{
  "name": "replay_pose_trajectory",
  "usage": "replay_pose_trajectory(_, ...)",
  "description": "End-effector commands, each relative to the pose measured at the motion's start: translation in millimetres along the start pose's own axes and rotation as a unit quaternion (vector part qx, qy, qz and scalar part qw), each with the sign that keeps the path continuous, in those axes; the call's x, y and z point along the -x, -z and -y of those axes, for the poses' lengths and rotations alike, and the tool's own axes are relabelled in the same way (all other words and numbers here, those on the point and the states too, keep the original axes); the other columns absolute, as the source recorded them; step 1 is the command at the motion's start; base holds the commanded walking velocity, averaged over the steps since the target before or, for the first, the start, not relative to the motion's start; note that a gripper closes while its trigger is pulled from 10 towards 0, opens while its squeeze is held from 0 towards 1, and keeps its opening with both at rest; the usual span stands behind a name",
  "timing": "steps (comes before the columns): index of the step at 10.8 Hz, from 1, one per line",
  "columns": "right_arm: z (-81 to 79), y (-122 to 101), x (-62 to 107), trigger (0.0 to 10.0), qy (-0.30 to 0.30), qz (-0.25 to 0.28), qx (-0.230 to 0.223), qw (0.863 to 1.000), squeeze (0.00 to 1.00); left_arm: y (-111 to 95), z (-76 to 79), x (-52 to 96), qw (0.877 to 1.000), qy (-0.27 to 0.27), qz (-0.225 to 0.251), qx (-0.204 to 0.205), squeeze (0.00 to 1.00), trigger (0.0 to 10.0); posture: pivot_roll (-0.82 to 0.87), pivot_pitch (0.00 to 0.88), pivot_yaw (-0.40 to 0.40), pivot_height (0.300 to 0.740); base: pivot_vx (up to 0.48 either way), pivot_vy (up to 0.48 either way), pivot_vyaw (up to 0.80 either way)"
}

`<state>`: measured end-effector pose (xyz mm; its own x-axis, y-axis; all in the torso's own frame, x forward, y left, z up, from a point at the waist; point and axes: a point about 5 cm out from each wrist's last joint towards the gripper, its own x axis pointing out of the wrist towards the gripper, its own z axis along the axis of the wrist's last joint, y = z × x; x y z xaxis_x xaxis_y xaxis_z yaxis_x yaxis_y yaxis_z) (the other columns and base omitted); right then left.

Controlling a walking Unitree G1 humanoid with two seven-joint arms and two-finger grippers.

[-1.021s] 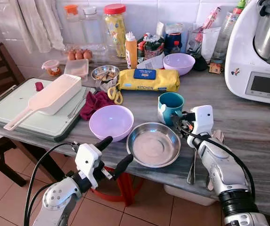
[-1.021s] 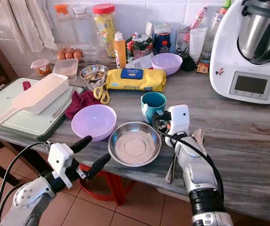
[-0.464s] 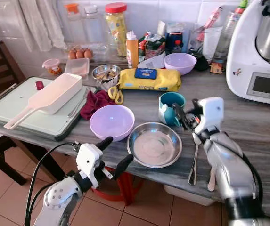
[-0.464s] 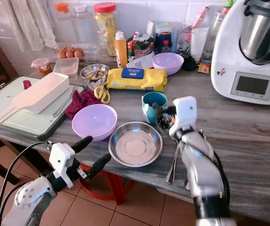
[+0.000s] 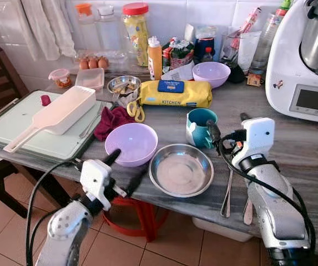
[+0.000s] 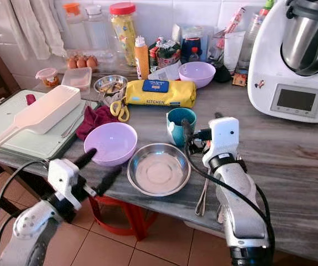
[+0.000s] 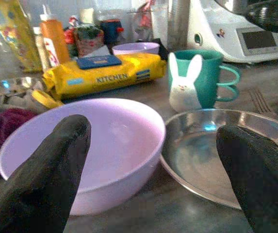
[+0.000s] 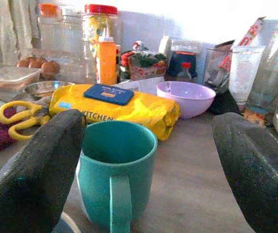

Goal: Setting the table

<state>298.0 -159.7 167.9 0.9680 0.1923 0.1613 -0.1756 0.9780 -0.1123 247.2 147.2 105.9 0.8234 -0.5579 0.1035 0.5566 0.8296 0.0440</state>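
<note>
Fingers spread, your right gripper [image 5: 225, 134] lines up on the teal mug [image 5: 200, 127] to grasp it, while your left gripper [image 5: 124, 170] waits open at the bench's front edge

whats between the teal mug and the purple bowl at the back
The yellow kitchen wipes pack lies between the teal mug and the back purple bowl, shown in both eye views and the right wrist view.

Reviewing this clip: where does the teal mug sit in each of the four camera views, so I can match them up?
Left eye view: teal mug mid-table, behind the steel plate, just ahead of the right gripper.
Right eye view: same spot, near centre.
Left wrist view: behind the plate, bunny print facing the camera.
Right wrist view: close, between the open fingers, handle toward the camera.
Shared landmark: the yellow KITCHEN pack behind the mug.
</note>
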Motion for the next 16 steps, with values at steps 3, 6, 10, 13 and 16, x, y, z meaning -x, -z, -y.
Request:
replay_pose_trajectory(3, -17.4, -10.7, 0.4, 10.0, -0.028, 0.02, 0.016, 0.999, 1.0, -5.0, -14.9, -0.8, 0.997, -0.077, 0.003, -0.01, 0.0, 10.0, -0.02, 0.0, 0.066, 0.74, 0.0, 0.0, 0.53)
replay_pose_trajectory(6, -25.7, -15.8, -1.8, 10.0, -0.042, 0.03, 0.027, 0.998, 0.82, -7.2, -16.9, -2.8, 0.996, -0.091, 0.006, 0.004, 0.0, 10.0, -0.01, 0.0, 0.059, 0.74, 0.0, 0.0, 0.8)
replay_pose_trajectory(10, -30.9, -14.8, -1.6, 10.0, -0.051, 0.028, 0.027, 0.998, 0.27, 0.7, -31.3, -6.1, 0.98, -0.196, -0.026, -0.032, 0.0, 10.0, -0.01, 0.0, 0.058, 0.74, 0.0, 0.0, 0.8)
replay_pose_trajectory(13, -37.5, -17.1, -3.8, 10.0, -0.065, 0.034, 0.024, 0.997, 0.26, 7.9, -33.0, -7.6, 0.972, -0.23, -0.036, -0.018, 0.0, 10.0, -0.01, 0.0, 0.052, 0.74, 0.0, 0.0, 0.8)
replay_pose_trajectory(16, -41.8, -18.0, -6.6, 10.0, -0.072, 0.037, 0.021, 0.996, 0.27, 9.5, -38.4, -7.5, 0.963, -0.264, -0.037, -0.032, 0.0, 10.0, 0.0, 0.0, 0.051, 0.74, 0.0, 0.0, 0.8)
